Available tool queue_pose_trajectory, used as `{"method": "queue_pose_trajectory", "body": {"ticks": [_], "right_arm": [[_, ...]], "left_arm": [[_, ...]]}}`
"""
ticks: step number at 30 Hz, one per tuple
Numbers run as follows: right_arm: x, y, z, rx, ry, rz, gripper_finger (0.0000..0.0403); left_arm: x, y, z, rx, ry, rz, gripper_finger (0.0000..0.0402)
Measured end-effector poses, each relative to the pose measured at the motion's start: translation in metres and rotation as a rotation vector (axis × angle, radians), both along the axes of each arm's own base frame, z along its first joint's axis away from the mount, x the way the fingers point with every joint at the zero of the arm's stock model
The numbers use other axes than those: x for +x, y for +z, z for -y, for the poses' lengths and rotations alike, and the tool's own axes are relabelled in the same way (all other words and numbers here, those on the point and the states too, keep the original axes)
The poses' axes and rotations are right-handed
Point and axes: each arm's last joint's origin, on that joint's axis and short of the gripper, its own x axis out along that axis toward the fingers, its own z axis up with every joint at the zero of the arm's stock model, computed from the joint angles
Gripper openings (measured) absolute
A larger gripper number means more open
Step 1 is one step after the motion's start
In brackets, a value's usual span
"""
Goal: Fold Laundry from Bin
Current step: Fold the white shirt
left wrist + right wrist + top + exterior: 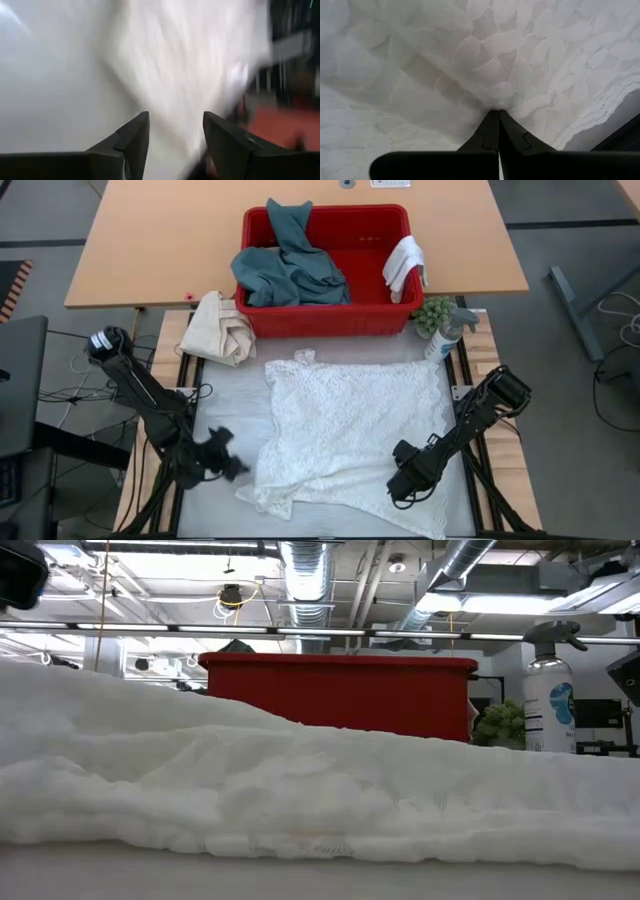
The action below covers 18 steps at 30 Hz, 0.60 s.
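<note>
1. A white textured towel (pixel 350 430), lacy and scalloped with a frilled hem, lies spread and rumpled across the pale work surface (pixel 225 405) in front of the red bin (pixel 330 320).
2. The right gripper (pixel 496 116) sits at the towel's near right edge; its two dark fingers are pressed together with a pinch of the lace fabric caught at their tips.
3. The left gripper (pixel 232 467) is just off the towel's near left corner; in the left wrist view its fingers (pixel 135 137) stand apart with nothing between them, the white cloth blurred beyond.
4. The bin, a rectangular red plastic tub with a rounded rim, stands at the far side of the work surface, on the edge of a tan wooden table (pixel 150 240).
5. A large teal-green garment (pixel 290 265) is heaped in the bin's left half and drapes over its far rim; a small white cloth (pixel 403 265) hangs over the right rim.
6. A cream bundled cloth (pixel 220 325) lies just beside the bin's left front corner.
7. A small green plant (pixel 432 313) and a white spray bottle (pixel 445 335) stand by the bin's right front corner.
8. In the low view the towel's folds (pixel 300 790) fill the foreground and hide the bin's lower wall.
</note>
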Motion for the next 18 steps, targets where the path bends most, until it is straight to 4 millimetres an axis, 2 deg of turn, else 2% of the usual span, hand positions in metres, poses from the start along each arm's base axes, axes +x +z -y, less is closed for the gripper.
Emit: {"method": "queue_pose_trajectory", "body": {"ticks": [2, 4, 7, 11, 18], "right_arm": [[0.0, 0.0, 0.0, 0.0, 0.0, 0.0, 0.0021], [0.0, 0.0, 0.0, 0.001, 0.0, -0.001, 0.0021], [0.0, 0.0, 0.0, 0.003, -0.001, -0.003, 0.0021], [0.0, 0.0, 0.0, 0.003, -0.001, -0.004, 0.0021], [0.0, 0.0, 0.0, -0.01, -0.031, 0.003, 0.0021]], "left_arm": [[-0.003, 0.001, -0.01, 0.039, 0.133, 0.035, 0.0174], [-0.005, -0.005, -0.015, 0.012, 0.195, 0.016, 0.0175], [-0.007, -0.022, -0.015, -0.081, 0.14, -0.021, 0.0182], [-0.006, -0.035, -0.013, -0.191, 0.131, 0.062, 0.0199], [0.0, -0.04, -0.015, -0.175, 0.127, 0.09, 0.0233]]}}
